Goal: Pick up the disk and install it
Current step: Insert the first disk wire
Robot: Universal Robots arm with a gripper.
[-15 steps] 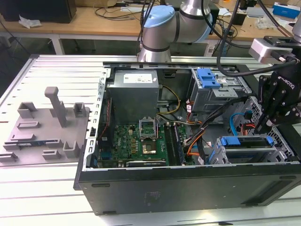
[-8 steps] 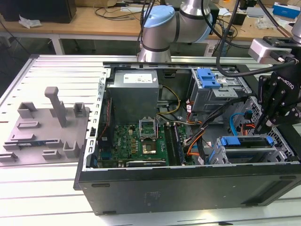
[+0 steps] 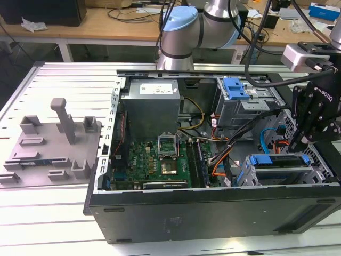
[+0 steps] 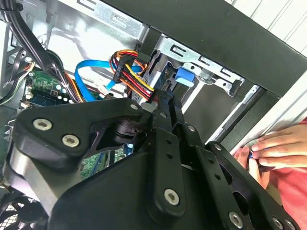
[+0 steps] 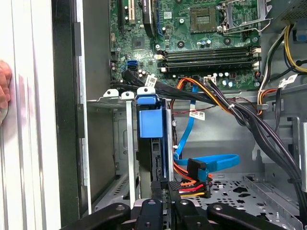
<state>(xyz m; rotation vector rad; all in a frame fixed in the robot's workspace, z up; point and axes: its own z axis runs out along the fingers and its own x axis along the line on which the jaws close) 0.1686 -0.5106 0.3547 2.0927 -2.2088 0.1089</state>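
Note:
The disk stands on edge in the drive cage at the front corner of the open computer case, on the exterior view's right. Its bright blue carrier bracket runs along the top edge, and the bracket's handle end shows in the second wrist view. My gripper hangs straight over the bracket's end away from the motherboard. Its fingers are closed, most likely on something thin, tips at the disk's top edge. Whether that is the disk I cannot tell.
Orange, red and blue cables with a connector lie beside the cage. The motherboard fills the case's middle. A smaller blue latch sits on the rear bay. A person's hand is off the case, by the table's edge. A grey fixture plate lies at the exterior view's left.

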